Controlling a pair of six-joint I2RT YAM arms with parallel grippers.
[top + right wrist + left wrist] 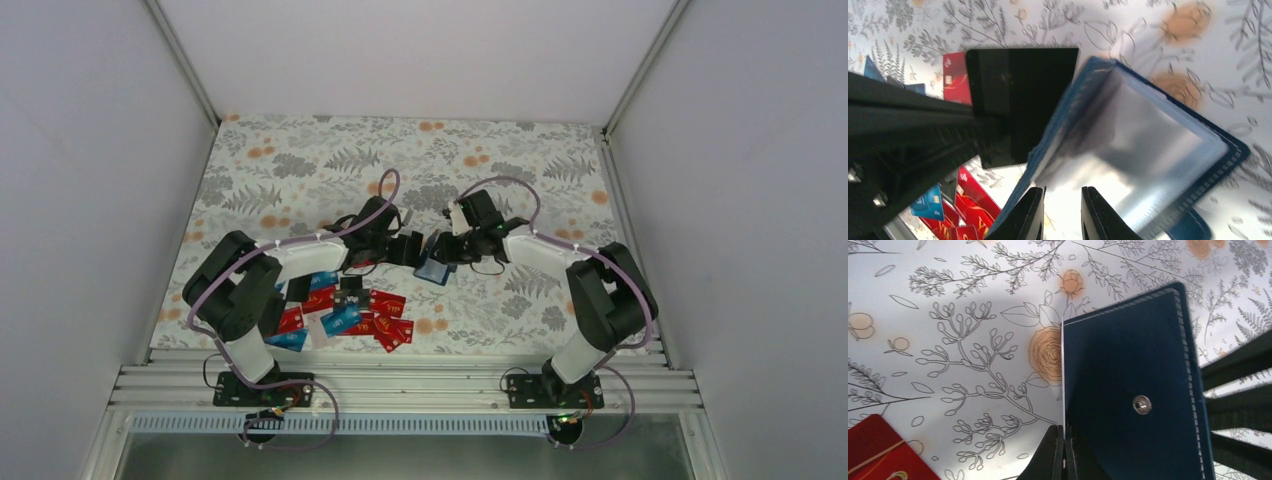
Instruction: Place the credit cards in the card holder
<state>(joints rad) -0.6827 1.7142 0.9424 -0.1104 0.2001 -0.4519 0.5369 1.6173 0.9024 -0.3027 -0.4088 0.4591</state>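
Here, my left hand (1064, 434) is clenched on a black card (1020, 95), held edge-on just beside the open side of the card holder (1133, 360). My right hand (1062, 195) is partly open at the tilted holder, its fingers apart. The other credit cards (345, 315) lie scattered on the near left of the worktop (300, 170).

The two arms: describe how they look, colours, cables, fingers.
The left arm and right arm match: white links between bulky black joints, on black base plates. A lilac cable loops along each. The left fingers and right fingers are flat, black and tapering.
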